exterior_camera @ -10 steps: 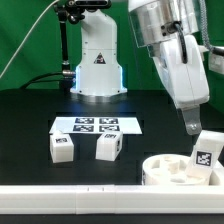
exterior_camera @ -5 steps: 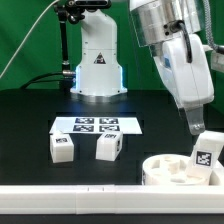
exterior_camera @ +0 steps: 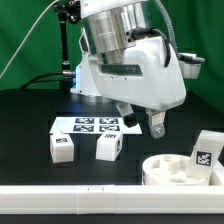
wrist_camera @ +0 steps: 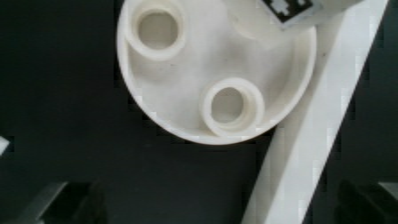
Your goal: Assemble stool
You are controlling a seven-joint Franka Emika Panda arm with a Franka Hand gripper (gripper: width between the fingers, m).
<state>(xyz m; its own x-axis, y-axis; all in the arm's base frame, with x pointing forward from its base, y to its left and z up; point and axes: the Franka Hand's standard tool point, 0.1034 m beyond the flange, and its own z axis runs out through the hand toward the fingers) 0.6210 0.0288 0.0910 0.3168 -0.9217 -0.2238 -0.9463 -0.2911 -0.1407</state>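
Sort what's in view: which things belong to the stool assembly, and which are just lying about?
Belongs to the job: seat disc; leg standing at the seat disc; loose leg nearer the exterior view's left; loose leg beside it.
Just lying about: marker board; long white rail.

Our fixed surroundings
We see the marker board (exterior_camera: 93,125) lying flat on the black tabletop (exterior_camera: 25,115), a white rail (exterior_camera: 70,196) along the near edge.

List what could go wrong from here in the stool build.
1. The leg standing on the seat looks tilted. It may not be fully seated and could topple.
2. The gripper, jaws open, hangs low near the nearest loose leg. A sweep could knock it.
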